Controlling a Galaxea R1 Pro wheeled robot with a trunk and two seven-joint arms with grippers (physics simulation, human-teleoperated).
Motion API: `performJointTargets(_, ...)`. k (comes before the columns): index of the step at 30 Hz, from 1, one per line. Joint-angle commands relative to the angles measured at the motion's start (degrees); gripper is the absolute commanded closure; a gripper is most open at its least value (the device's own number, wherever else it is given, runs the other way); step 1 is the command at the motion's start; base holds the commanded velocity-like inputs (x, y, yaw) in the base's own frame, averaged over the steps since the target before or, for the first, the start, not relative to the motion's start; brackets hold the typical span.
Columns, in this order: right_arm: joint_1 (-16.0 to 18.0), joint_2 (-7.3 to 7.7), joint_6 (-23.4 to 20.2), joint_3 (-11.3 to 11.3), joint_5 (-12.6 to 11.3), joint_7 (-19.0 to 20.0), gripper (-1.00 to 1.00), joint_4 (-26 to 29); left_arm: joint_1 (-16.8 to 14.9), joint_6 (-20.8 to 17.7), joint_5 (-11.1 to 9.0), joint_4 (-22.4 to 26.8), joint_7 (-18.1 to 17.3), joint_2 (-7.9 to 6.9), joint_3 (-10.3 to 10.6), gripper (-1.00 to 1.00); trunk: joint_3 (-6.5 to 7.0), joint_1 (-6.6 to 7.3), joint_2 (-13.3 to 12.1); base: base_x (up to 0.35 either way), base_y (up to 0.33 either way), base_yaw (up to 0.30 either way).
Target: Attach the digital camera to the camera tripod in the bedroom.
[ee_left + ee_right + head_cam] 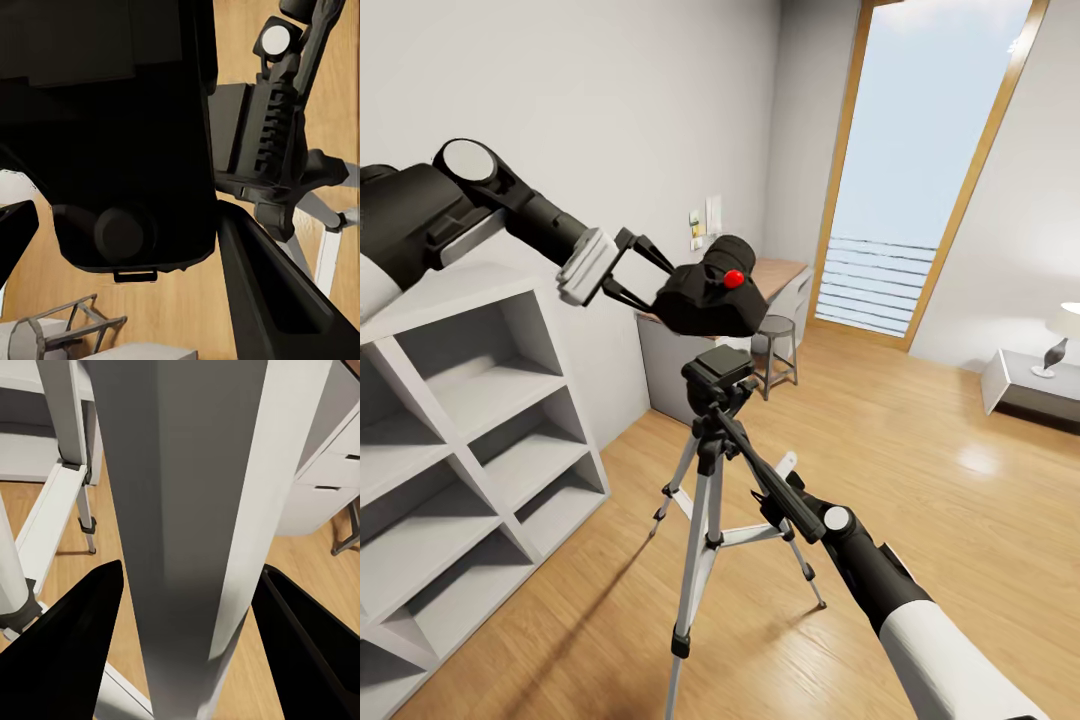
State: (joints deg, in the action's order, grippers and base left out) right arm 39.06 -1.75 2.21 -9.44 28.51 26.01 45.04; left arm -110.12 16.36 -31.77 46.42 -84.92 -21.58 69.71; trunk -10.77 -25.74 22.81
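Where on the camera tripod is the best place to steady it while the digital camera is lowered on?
Grip the camera tripod on its straight silver-grey leg below the head, coming in from the robot's side. The leg is slanting with parallel sides and sits between the right tool's fingers, leaving the mounting head free for the digital camera.

digital camera: matt black plastic | camera tripod legs: smooth silver-grey metal, black joints | floor: glossy light wood planks | cube shelf: matt white

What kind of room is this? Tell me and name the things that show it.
Probably a bedroom or study: a white cube shelf against the grey wall, a desk with a stool by the tall wood-framed window, and a lamp on a low stand.
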Motion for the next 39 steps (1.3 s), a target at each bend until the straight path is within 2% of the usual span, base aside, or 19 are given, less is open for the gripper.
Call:
performJointTargets(1,0.03,-0.05,0.25,0.21,-3.39,0.27,1.00,-3.47,-0.32,1.30,-1.27,-0.25,0.10,0.11,1.24,1.00,-0.13,-0.04,0.11,0.000,0.000,0.000)
performJointTargets(3,0.00,-0.07,0.25,0.19,-3.36,0.27,1.00,-3.47,-0.56,2.37,-2.88,-0.59,0.10,0.53,2.96,1.00,-0.13,-0.04,0.11,0.000,0.000,0.000)
performJointTargets(4,0.00,-0.07,0.25,0.19,-3.36,0.27,1.00,-3.47,-0.56,2.37,-2.88,-0.59,0.10,0.53,2.96,1.00,-0.13,-0.04,0.11,0.000,0.000,0.000)
performJointTargets(8,-0.05,-0.21,0.25,0.15,-3.30,0.27,1.00,-3.47,-1.06,3.67,-5.65,-0.64,0.07,1.05,6.38,1.00,-0.13,-0.04,0.11,0.000,0.000,0.000)
performJointTargets(11,-0.09,-0.44,0.25,0.14,-3.23,0.27,1.00,-3.50,-1.97,4.27,-6.97,-0.30,0.04,1.18,7.93,1.00,-0.13,-0.04,0.11,0.000,0.000,0.000)
performJointTargets(18,-0.12,-0.69,0.25,0.02,-3.03,0.27,1.00,-3.49,-2.96,4.94,-8.02,1.46,0.02,1.11,9.14,1.00,-0.13,-0.04,0.11,0.000,0.000,0.000)
performJointTargets(26,-0.17,-0.78,0.27,-0.09,-2.90,0.27,1.00,-3.47,-3.28,5.45,-8.84,3.70,0.02,0.56,9.42,1.00,-0.13,-0.04,0.11,0.000,0.000,0.000)
performJointTargets(35,-0.33,-1.07,0.27,-0.31,-2.80,0.27,1.00,-3.40,-4.52,7.68,-9.47,4.20,0.01,0.29,9.51,1.00,-0.13,-0.04,0.11,0.000,0.000,0.000)
performJointTargets(39,-0.50,-1.12,0.27,-0.37,-2.78,0.32,1.00,-3.20,-4.84,9.82,-9.61,4.26,0.01,-0.80,9.55,1.00,-0.13,-0.04,0.11,0.000,0.000,0.000)
